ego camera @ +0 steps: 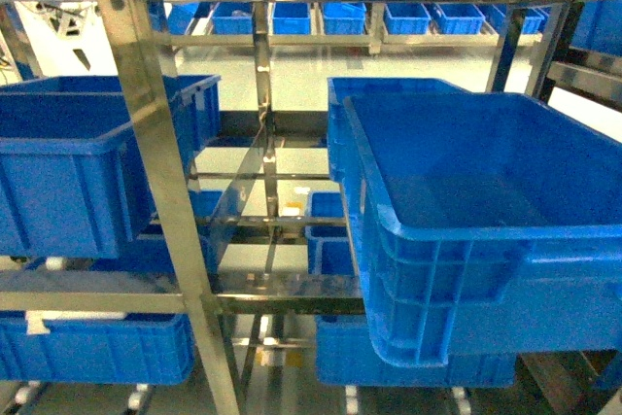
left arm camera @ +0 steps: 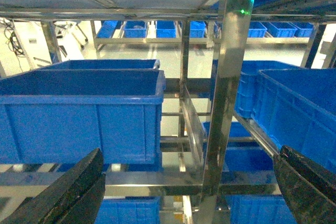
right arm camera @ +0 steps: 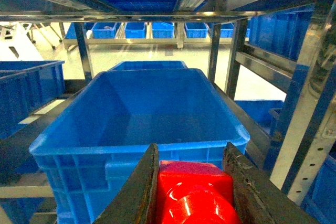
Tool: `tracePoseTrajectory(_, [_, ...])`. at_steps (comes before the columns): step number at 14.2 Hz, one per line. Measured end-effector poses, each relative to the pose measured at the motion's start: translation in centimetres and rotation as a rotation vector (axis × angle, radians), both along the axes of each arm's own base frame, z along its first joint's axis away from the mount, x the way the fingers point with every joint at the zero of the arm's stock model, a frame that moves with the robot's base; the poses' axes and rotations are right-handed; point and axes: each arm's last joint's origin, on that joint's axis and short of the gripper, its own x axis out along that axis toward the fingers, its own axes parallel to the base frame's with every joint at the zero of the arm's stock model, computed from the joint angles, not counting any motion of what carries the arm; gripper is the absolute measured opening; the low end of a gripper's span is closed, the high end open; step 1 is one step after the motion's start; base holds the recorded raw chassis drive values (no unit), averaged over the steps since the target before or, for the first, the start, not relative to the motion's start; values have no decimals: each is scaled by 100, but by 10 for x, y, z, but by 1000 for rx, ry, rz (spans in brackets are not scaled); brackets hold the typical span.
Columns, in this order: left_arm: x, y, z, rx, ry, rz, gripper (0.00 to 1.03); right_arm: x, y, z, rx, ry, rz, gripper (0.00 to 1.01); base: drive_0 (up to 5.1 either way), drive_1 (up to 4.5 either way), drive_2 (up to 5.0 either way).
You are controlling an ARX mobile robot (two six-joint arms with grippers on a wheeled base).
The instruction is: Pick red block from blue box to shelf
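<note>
The right gripper (right arm camera: 193, 192) clamps the red block (right arm camera: 194, 195) between its two dark fingers (right arm camera: 139, 192), the brick's glossy round stud facing the right wrist camera. Block and gripper hang just in front of a large royal-blue ribbed crate (right arm camera: 142, 129) — its inside shows nothing but bare blue floor — which sits on a tier of the stainless-steel shelf (ego camera: 160, 191).

In the left wrist view the left gripper (left arm camera: 189, 192) is spread wide, its black fingers (left arm camera: 68, 192) at the frame's two lower corners with nothing between them, facing a square silver post and another blue crate (left arm camera: 79, 108) on the left.

From the head camera neither gripper appears; the rack's rails and posts cross the frame, the big crate (ego camera: 486, 240) to the right and a second crate to the left — more blue bins (ego camera: 350, 17) line a far rack across the pale floor.
</note>
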Motion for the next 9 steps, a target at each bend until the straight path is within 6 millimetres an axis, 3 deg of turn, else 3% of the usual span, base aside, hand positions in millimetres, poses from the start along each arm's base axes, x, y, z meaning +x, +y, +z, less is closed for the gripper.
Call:
tracePoseTrajectory(5, [0,0,0,0,-2,-1,98,0,0,0,0,3,0,29,6,438,-425])
tracePoseTrajectory(9, [0,0,0,0,2,0,98,0,0,0,0,2,0,29,0,0,0])
